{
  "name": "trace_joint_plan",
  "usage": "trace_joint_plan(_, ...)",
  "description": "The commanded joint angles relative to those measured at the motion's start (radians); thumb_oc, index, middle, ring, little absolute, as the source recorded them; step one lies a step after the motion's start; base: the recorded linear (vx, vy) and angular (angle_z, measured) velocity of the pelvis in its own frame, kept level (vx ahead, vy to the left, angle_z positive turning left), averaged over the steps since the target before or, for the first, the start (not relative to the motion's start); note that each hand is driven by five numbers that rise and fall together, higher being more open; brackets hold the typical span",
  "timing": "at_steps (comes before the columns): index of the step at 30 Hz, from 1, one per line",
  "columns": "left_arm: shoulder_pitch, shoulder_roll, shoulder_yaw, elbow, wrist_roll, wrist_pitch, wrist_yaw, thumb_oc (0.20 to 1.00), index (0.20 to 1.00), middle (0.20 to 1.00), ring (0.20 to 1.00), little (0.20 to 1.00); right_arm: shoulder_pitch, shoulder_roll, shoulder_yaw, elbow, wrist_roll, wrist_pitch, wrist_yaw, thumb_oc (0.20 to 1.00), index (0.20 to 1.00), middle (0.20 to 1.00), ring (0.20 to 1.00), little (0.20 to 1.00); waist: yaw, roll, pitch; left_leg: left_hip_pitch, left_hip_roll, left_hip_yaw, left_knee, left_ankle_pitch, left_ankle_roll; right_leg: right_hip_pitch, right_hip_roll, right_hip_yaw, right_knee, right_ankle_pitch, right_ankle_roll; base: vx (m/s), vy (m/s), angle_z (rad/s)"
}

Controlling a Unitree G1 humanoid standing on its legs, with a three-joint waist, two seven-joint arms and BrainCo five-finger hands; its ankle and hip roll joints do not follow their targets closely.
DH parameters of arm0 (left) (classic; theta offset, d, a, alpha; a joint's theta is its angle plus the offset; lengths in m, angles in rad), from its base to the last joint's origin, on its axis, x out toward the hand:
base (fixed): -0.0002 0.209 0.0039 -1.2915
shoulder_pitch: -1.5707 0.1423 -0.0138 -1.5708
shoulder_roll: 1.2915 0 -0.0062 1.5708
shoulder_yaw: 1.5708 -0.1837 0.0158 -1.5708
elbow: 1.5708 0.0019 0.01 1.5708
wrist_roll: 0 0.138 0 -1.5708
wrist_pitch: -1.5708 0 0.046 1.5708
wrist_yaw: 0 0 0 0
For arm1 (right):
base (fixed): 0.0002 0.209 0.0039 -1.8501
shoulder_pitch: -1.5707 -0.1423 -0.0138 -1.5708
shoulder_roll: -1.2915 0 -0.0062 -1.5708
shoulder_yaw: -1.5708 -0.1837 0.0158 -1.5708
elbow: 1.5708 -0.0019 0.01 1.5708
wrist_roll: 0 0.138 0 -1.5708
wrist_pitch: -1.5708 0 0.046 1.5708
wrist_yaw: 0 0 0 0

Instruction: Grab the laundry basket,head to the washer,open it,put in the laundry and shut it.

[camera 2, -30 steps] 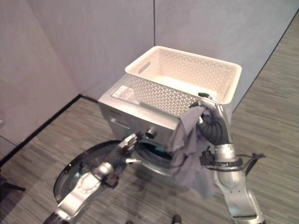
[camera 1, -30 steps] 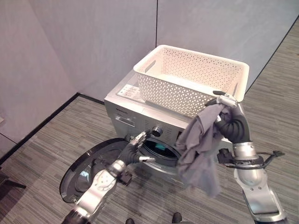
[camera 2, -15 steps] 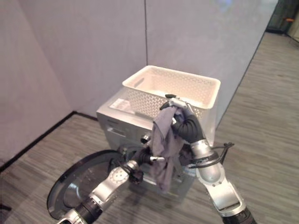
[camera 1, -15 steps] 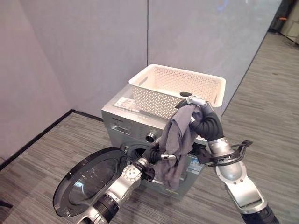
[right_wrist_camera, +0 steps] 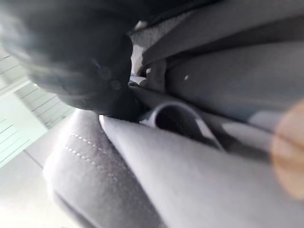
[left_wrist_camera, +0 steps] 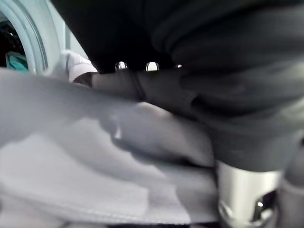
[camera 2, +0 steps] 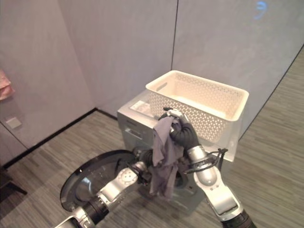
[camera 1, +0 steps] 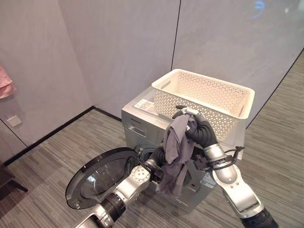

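Observation:
The silver washer (camera 1: 137,124) stands with its round glass door (camera 1: 102,176) swung open to the left. The white lattice laundry basket (camera 1: 204,102) rests on top of it. My right hand (camera 1: 192,118) is shut on a grey garment (camera 1: 174,156), which hangs down in front of the drum opening. My left hand (camera 1: 158,156) reaches to the opening's rim, its fingers hidden behind the hanging cloth. The grey garment (left_wrist_camera: 71,156) lies close across the left wrist view, with the drum and something teal (left_wrist_camera: 16,61) inside it beyond. Folds of the grey garment (right_wrist_camera: 142,190) press against my right hand.
The washer stands near a corner of grey partition walls. A pink cloth (camera 1: 5,80) hangs on the left wall above a wall socket (camera 1: 13,121). Grey striped floor (camera 1: 52,152) lies open to the left of the door and to the right of the washer.
The camera has shifted. My right hand has carried the garment left, from beside the opening to in front of it. My left hand's fingers, visible before, are now hidden behind the cloth.

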Motion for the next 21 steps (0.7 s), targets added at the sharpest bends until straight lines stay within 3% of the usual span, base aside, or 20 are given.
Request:
trace_joint_plan(1, -0.137, -0.06, -0.047, 0.05, -0.092, -0.058, -0.022, 1.0, 1.0, 1.0, 1.0, 1.0, -0.099, 0.037, 0.008, 0.006, 0.059, -0.049, -0.033, 0.2, 0.2, 0.2, 0.2, 0.2, 0.001, -0.016, -0.028, -0.046, 0.022, 0.062, 0.004, -0.004, 0.011, -0.001, -0.027, 0.089, 0.13, -0.173, 0.012, 0.01, -0.008, 0.21)
trace_joint_plan(4, -0.142, -0.076, -0.056, 0.062, -0.114, -0.06, -0.017, 1.0, 1.0, 1.0, 1.0, 1.0, -0.102, 0.043, 0.016, 0.018, 0.063, -0.049, -0.041, 0.2, 0.2, 0.2, 0.2, 0.2, -0.003, -0.015, -0.026, -0.048, 0.022, 0.063, 0.004, -0.002, 0.011, -0.004, -0.029, 0.087, 0.136, -0.174, 0.012, 0.0, -0.002, 0.07)
trace_joint_plan(5, -0.144, -0.087, -0.06, 0.067, -0.13, -0.063, -0.017, 0.47, 0.47, 0.47, 0.47, 0.47, -0.102, 0.046, 0.021, 0.025, 0.073, -0.051, -0.044, 0.2, 0.2, 0.2, 0.2, 0.2, -0.008, -0.014, -0.025, -0.048, 0.023, 0.066, 0.002, -0.001, 0.011, -0.007, -0.033, 0.082, 0.14, -0.172, 0.013, 0.0, 0.0, 0.0)
trace_joint_plan(6, -0.143, -0.092, -0.066, 0.071, -0.13, -0.065, -0.016, 0.2, 0.2, 0.2, 0.2, 0.2, -0.102, 0.048, 0.021, 0.027, 0.079, -0.053, -0.048, 0.2, 0.2, 0.2, 0.2, 0.2, -0.01, -0.013, -0.026, -0.047, 0.024, 0.069, 0.001, -0.002, 0.011, -0.007, -0.034, 0.08, 0.142, -0.172, 0.014, 0.0, 0.0, 0.0)
trace_joint_plan(12, -0.121, -0.099, -0.067, 0.077, -0.137, -0.091, -0.003, 0.2, 0.2, 0.2, 0.2, 0.2, -0.112, 0.05, 0.045, 0.043, 0.142, -0.075, -0.042, 0.2, 0.2, 0.2, 0.2, 0.2, -0.019, -0.011, -0.014, -0.045, 0.027, 0.087, -0.004, 0.0, 0.009, -0.023, -0.041, 0.077, 0.157, -0.173, 0.017, 0.0, 0.0, 0.0)
trace_joint_plan(13, -0.113, -0.097, -0.063, 0.079, -0.144, -0.092, 0.0, 0.2, 0.2, 0.2, 0.2, 0.2, -0.11, 0.048, 0.053, 0.048, 0.166, -0.082, -0.037, 0.354, 0.354, 0.354, 0.354, 0.354, -0.02, -0.011, -0.01, -0.045, 0.028, 0.09, -0.004, 0.0, 0.009, -0.029, -0.042, 0.081, 0.162, -0.173, 0.018, 0.0, 0.0, 0.0)
trace_joint_plan(14, -0.103, -0.095, -0.058, 0.079, -0.145, -0.092, -0.004, 0.2, 0.2, 0.2, 0.2, 0.2, -0.108, 0.044, 0.058, 0.049, 0.184, -0.085, -0.026, 1.0, 1.0, 1.0, 1.0, 1.0, -0.021, -0.01, -0.008, -0.044, 0.03, 0.094, -0.005, 0.001, 0.01, -0.034, -0.042, 0.086, 0.167, -0.173, 0.017, 0.0, 0.0, 0.0)
trace_joint_plan(21, -0.029, -0.042, -0.008, 0.054, -0.156, -0.111, -0.052, 0.2, 0.2, 0.2, 0.2, 0.2, -0.022, -0.064, -0.017, 0.028, 0.384, -0.156, 0.112, 1.0, 1.0, 1.0, 1.0, 1.0, -0.026, -0.011, -0.001, -0.039, 0.033, 0.123, -0.009, -0.002, 0.006, -0.053, -0.043, 0.108, 0.174, -0.168, 0.025, 0.0, -0.005, -0.07)
